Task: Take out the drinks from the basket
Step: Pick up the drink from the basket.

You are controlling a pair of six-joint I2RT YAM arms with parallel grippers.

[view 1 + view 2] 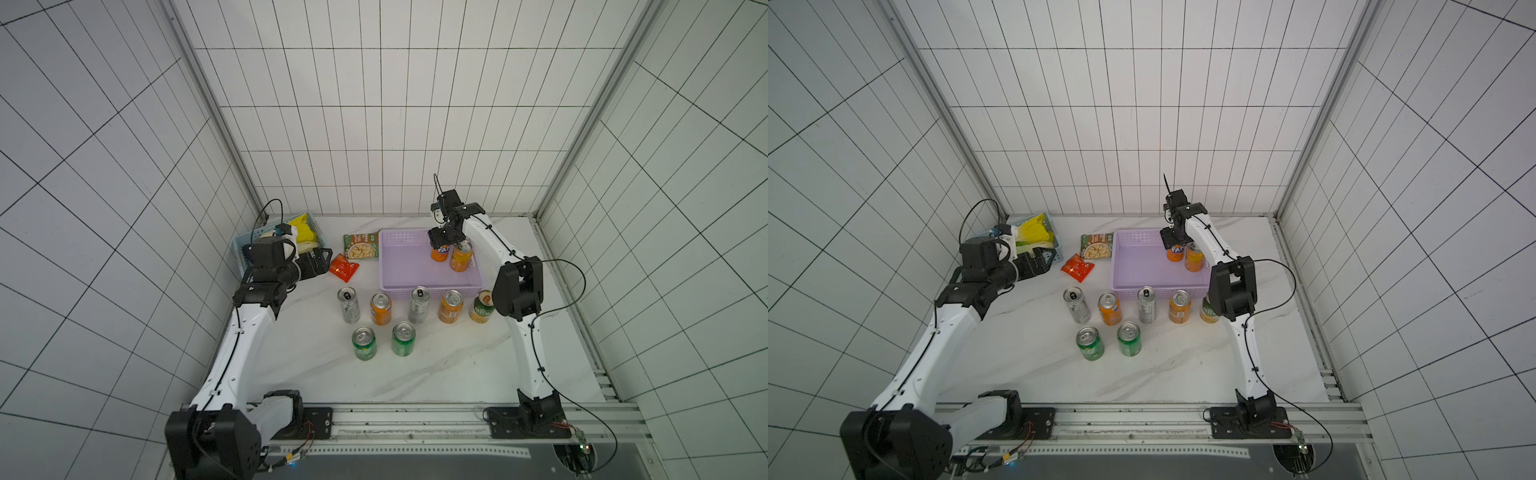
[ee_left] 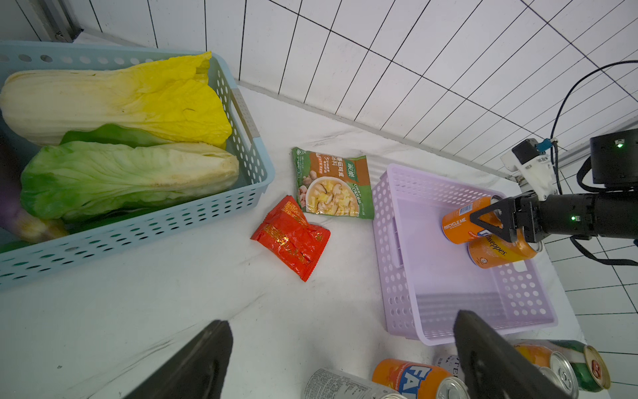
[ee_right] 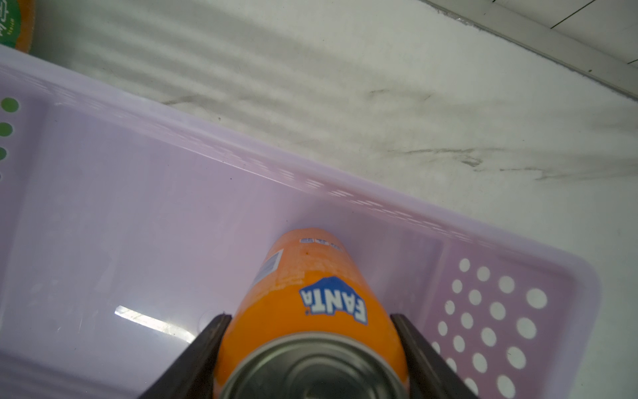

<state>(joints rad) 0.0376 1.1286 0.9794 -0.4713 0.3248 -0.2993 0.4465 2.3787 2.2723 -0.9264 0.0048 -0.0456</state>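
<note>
The lilac basket (image 1: 428,286) (image 1: 1158,286) holds two orange cans at its far right end. My right gripper (image 1: 440,248) (image 3: 310,316) reaches down into it, shut on the upright orange Fanta can (image 1: 439,253) (image 3: 310,283), with one finger on each side just under its silver top. The second orange can (image 1: 461,258) (image 2: 497,254) stands right beside it. Several more drinks stand on the table in front of the basket, among them a silver can (image 1: 348,306) and a green can (image 1: 364,343). My left gripper (image 1: 324,259) (image 2: 341,319) hovers open and empty at the left.
A light blue basket (image 2: 172,221) with cabbages stands at the far left, just behind my left gripper. A green snack packet (image 1: 360,246) and a red one (image 1: 344,268) lie between the two baskets. Walls close off the back and both sides.
</note>
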